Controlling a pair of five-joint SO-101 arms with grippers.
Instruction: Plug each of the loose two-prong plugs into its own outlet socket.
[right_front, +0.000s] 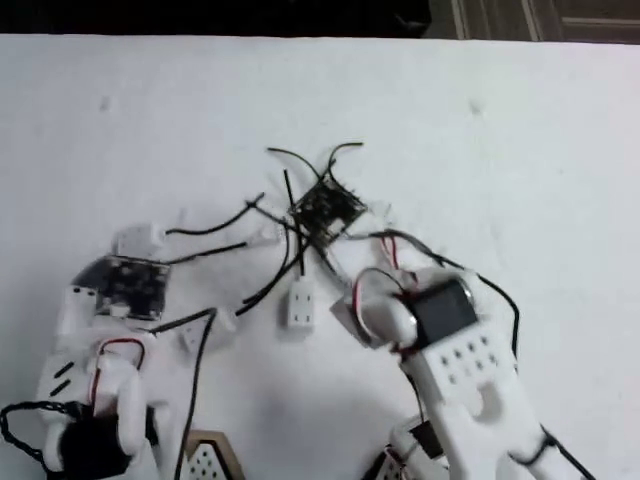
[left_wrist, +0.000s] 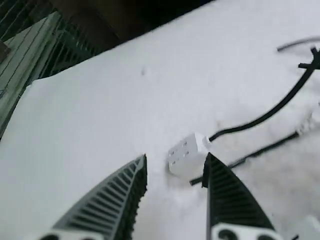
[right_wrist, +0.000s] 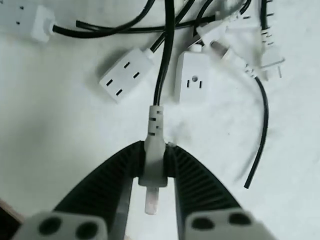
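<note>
Prongs of the two-prong plug (right_wrist: 152, 170) point backward, away from the outlet sockets (right_wrist: 125, 75) on the surface (right_wrist: 60, 150); the right hand (right_wrist: 155, 150) clamps it tight. Over there the left hand (left_wrist: 175, 159) gapes wide, empty, at a white socket block (left_wrist: 186, 152). Risk: unbraced, sockets likely skid under a push.

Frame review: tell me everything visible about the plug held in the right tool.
The plug is a slim, pale grey moulded body, plastic by its look, with a ribbed neck where its black cord leaves. The right tool is shut on it, black ribbed fingers pressing both sides. A pale prong sticks out of its free end, toward the wrist camera; a second cannot be made out. The cord runs off toward the white outlet blocks on the table. It is in no socket.
</note>
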